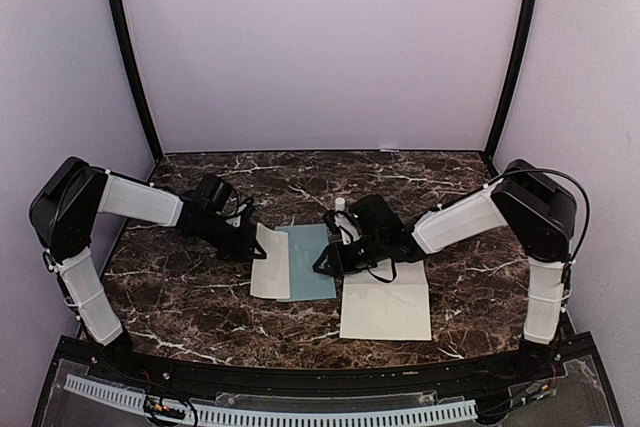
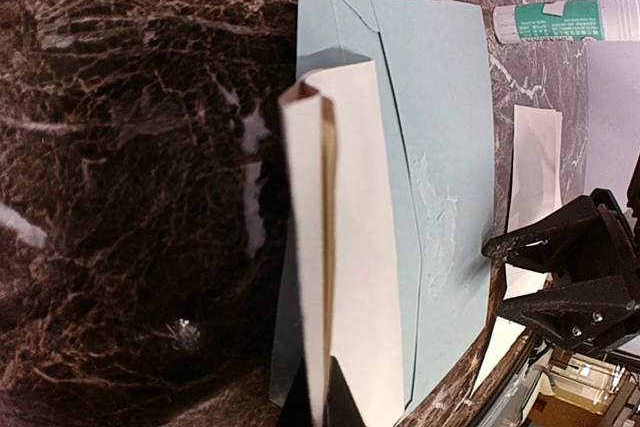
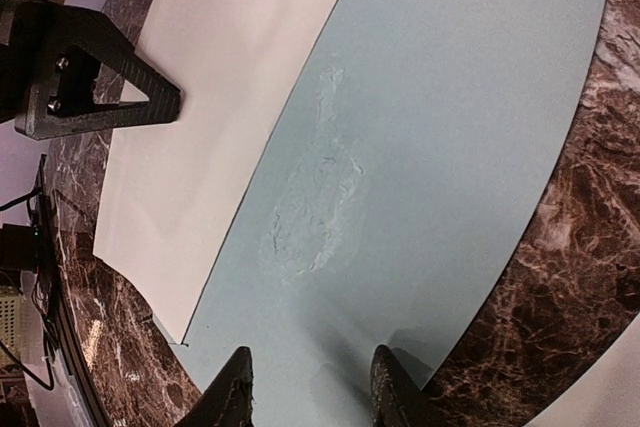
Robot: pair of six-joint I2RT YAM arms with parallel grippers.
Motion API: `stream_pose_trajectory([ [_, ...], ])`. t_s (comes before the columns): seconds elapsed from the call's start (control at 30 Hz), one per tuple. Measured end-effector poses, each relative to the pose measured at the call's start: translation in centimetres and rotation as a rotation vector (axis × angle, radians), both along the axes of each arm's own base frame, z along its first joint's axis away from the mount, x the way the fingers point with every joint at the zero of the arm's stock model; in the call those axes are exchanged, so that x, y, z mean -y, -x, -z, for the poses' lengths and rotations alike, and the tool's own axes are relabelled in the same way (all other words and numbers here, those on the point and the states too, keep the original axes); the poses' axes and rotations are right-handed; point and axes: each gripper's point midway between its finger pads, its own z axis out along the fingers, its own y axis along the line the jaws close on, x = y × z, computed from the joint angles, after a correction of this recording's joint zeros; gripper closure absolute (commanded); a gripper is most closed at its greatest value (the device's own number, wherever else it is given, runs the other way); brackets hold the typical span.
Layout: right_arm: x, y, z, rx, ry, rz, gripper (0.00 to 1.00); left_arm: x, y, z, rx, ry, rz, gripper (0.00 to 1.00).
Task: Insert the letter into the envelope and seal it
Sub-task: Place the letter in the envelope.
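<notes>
Envelope lies flat on the worktop. The half-open right hand rests at its right edge, apparently steadying it, while the left hand, clamped on the folded letter, holds that over its left side.

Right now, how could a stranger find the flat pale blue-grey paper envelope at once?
On the dark marble table, three papers lie in the middle. The pale blue-grey envelope is the middle one, between a folded cream letter over its left edge and a larger white sheet to its right. It alone is blue, with a rough whitish patch.
</notes>
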Motion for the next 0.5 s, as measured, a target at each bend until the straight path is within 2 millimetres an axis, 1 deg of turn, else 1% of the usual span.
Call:
stream_pose_trajectory([
  [0.5, 0.00, 0.00, 0.02, 0.000, 0.000, 0.000, 0.64, 0.84, -0.51, 0.11, -0.012, 0.058, -0.026, 1.00],
])
